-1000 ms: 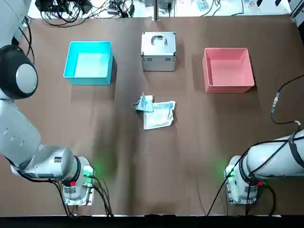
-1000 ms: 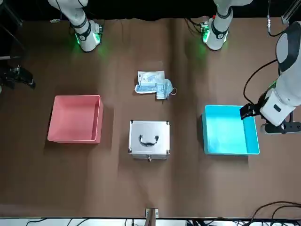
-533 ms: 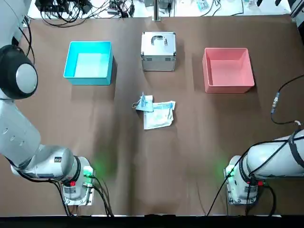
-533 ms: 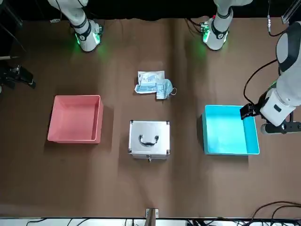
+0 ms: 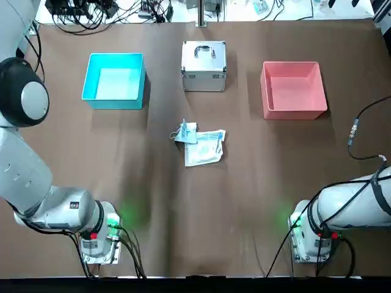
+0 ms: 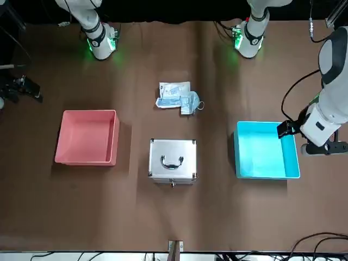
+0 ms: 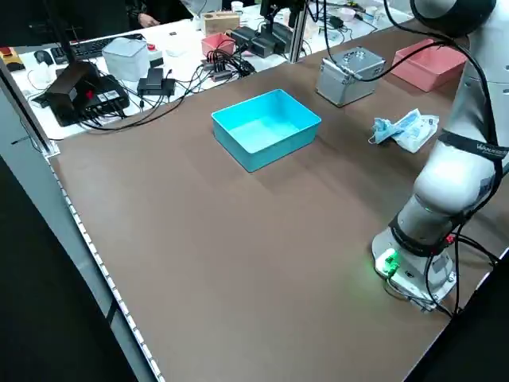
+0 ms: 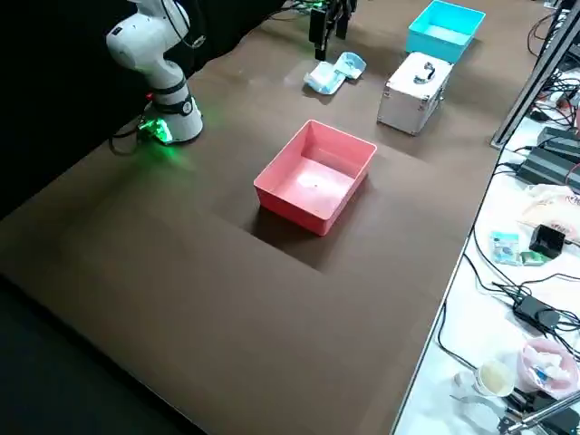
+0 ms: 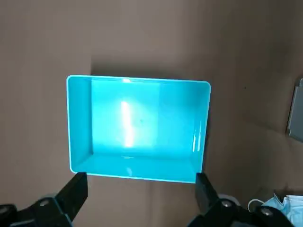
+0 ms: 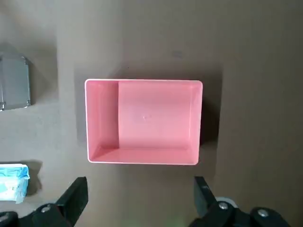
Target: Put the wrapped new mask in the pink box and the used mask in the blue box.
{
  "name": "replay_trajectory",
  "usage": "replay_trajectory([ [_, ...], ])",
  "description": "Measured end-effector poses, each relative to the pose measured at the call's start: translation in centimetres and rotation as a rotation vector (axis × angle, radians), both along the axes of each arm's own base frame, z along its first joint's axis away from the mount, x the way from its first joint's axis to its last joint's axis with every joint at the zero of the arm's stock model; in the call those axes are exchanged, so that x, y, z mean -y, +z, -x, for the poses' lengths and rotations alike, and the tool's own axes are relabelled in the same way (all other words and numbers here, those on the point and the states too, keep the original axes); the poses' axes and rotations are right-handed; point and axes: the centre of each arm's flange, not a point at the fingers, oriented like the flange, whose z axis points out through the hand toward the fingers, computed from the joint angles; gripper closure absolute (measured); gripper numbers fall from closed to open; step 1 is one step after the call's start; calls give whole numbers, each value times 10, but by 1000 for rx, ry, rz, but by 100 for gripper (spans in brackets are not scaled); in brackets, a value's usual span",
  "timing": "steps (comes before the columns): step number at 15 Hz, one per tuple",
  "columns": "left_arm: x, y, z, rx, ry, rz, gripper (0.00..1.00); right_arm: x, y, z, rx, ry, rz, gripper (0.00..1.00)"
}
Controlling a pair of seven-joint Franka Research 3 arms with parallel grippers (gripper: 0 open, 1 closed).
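Note:
The wrapped new mask [image 5: 205, 148] lies flat mid-table, its corner showing in the right wrist view [image 10: 12, 183]. The bunched light-blue used mask [image 5: 185, 132] rests against the packet's left edge and also shows in the left wrist view [image 9: 284, 204]. The blue box [image 5: 114, 79] sits at the far left and holds nothing. The pink box [image 5: 293, 90] sits at the far right, also with nothing in it. My left gripper [image 9: 140, 178] hangs open high over the blue box's near side. My right gripper [image 10: 139, 182] hangs open high over the pink box's near side. Neither holds anything.
A silver metal case [image 5: 204, 64] with a handle stands shut between the two boxes at the back. Both arm bases [image 5: 98, 235] [image 5: 314, 235] sit at the near edge with cables. Cables and gear lie beyond the far edge.

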Motion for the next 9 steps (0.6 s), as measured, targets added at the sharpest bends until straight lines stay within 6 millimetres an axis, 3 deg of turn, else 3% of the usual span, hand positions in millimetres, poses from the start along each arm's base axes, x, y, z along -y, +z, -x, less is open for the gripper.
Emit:
replay_trajectory([
  [5,7,-17,-3,-32,-20,0,0,-19,-5,-1,-10,33,-9,2],
  [9,5,-33,-7,-59,-34,0,0,-66,-29,-10,-49,102,-49,2],
])
